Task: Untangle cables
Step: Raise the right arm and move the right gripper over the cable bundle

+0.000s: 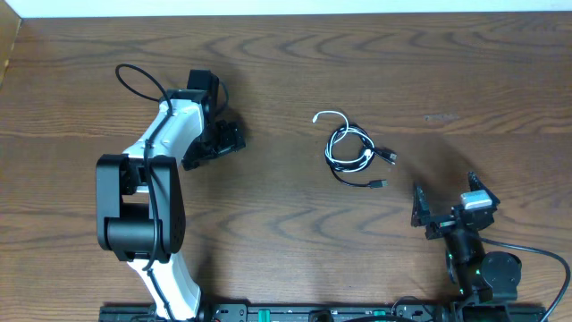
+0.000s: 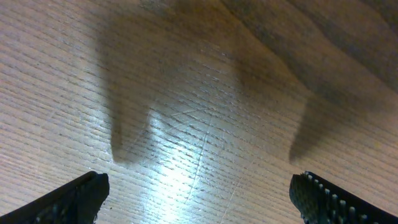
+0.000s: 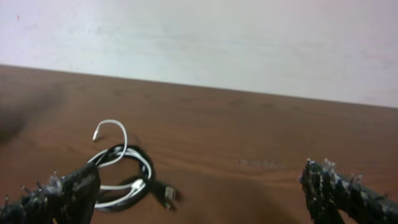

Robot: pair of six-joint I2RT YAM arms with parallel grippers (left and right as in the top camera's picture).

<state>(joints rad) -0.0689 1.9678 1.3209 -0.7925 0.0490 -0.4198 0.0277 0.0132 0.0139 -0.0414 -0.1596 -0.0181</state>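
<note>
Overhead, the cables (image 1: 353, 150) are seen knotted right of centre on the table (image 1: 286, 54), between the left claw (image 1: 217, 150) and right claw (image 1: 447, 199), both spread apart and empty. Light, limp, slippery handling is expected; the white loose end (image 1: 326, 116) at the knot's upper left is favoured.

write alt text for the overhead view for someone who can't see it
A small tangle of black and white cables lies on a wooden table, right of centre. The right gripper sits open a little way from it, touching nothing; the left gripper, also open, is farther off over bare wood.
</note>
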